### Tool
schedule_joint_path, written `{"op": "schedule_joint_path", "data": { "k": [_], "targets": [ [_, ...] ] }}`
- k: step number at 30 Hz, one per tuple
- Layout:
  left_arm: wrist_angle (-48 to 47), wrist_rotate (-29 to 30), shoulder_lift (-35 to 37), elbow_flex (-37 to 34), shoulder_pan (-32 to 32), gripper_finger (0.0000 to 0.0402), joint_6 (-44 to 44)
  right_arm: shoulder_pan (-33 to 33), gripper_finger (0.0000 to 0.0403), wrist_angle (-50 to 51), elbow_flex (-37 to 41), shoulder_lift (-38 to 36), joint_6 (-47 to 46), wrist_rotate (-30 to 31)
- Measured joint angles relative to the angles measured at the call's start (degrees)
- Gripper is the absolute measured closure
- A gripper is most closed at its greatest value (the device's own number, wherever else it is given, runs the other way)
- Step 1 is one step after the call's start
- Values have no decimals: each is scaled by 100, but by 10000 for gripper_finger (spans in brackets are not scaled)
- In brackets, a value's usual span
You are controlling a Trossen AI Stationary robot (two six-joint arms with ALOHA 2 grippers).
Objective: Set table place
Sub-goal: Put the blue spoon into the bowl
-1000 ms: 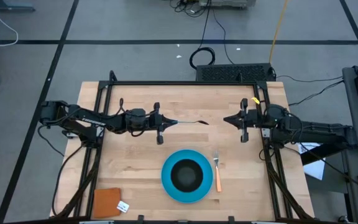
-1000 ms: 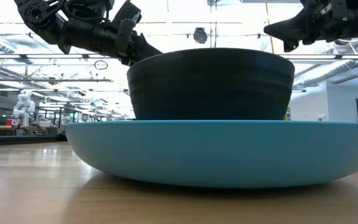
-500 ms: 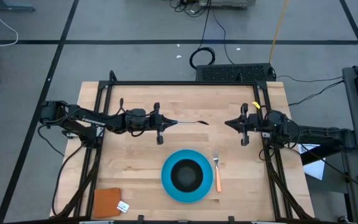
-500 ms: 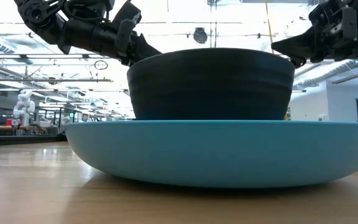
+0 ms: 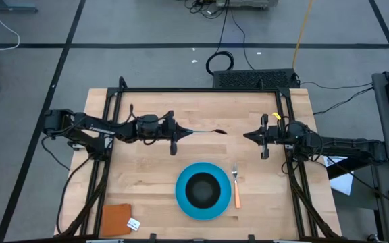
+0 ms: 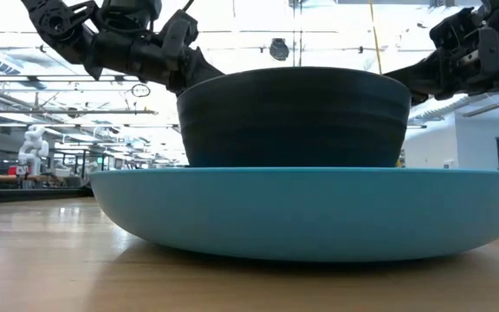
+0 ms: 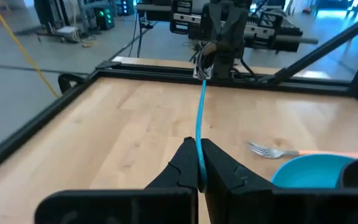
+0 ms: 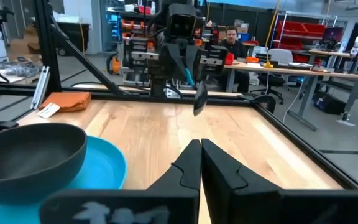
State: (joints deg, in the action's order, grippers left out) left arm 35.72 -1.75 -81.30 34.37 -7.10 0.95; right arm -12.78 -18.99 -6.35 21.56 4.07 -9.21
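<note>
My left gripper [image 5: 181,132] [image 7: 199,163] hovers over the far-left middle of the light-wood table [image 5: 147,169] and is shut on the teal-handled spoon [image 5: 204,131], whose dark bowl [image 8: 198,94] points toward the right arm. My right gripper [image 5: 246,136] [image 8: 201,155] is shut and holds nothing; it faces the spoon from the table's right. The blue plate [image 5: 182,196] lies near the table's near edge. The black bowl [image 5: 202,190] stands on it. The orange-handled fork [image 5: 236,186] lies flat just to the plate's right. My left gripper pinches the spoon's teal handle at its free end [image 7: 199,154] between the two fingers. The fingers come level from the table's left and lie along the handle. The spoon is lifted clear of the table and sticks out about level toward the right arm.
A brown-orange square with a white tag [image 5: 118,219] lies at the near-left corner. The black frame rail [image 5: 201,90] runs along the table's edges. Bare wood lies between the two grippers and left of the plate. A person [image 8: 231,36] sits far behind the table.
My right gripper has come down and shifted a little toward the near edge, staying shut. My left arm has moved slightly, and the spoon's bowl has gone a little toward the far edge. Plate, bowl and fork have not moved.
</note>
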Motion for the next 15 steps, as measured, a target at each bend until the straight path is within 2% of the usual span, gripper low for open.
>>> {"op": "schedule_joint_path", "data": {
  "k": [4, 9, 15],
  "targets": [
    [3, -336, 0, 0, -114, 398, 397, 0, 403, 60, 0, 2, 75, 4],
    [-37, -1066, 0, 0, -306, 398, 1135, -2, 403, 113, 0, 2, 108, 10],
    [-490, -1710, 124, 0, -445, 398, 1929, 0, 403, 130, 0, 2, 134, 13]
  ]
}}
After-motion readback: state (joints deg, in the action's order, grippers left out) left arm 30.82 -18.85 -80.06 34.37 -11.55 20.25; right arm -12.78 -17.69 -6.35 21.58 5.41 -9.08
